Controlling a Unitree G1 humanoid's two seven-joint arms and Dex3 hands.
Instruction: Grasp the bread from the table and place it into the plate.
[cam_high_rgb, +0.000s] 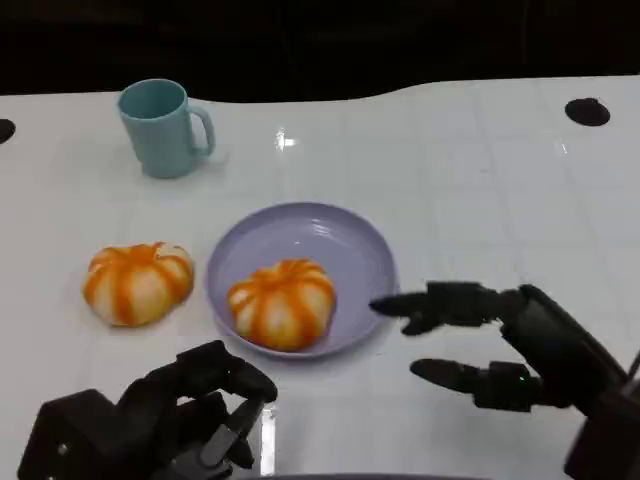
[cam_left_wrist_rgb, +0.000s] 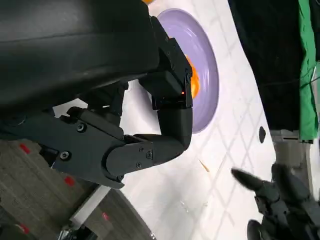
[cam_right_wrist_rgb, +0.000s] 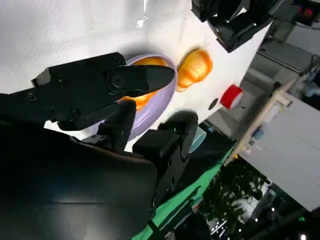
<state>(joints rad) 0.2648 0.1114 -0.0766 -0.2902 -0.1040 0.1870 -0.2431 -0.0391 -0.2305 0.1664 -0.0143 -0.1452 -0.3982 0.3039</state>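
Head view: 1 bread (cam_high_rgb: 282, 303) sits in the plate (cam_high_rgb: 345, 235), my right hand (cam_high_rgb: 500, 350) empty just off the rim at 3 o'clock.
Fingers spread, holding nothing, so my read is that loaf is placed and released. 2nd bread (cam_high_rgb: 137, 282) lies on the table (cam_high_rgb: 470, 180) at 9 o'clock of the plate, near but apart. My left hand (cam_high_rgb: 160, 420) hovers at 7 o'clock, fingers curled in on nothing. Mug (cam_high_rgb: 162, 127) at 11 o'clock, well apart; open table on my right for moving away.

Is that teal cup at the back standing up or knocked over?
Standing upright. In the head view the teal cup rests on its base on the white table, with its open rim facing up and its handle to the side.
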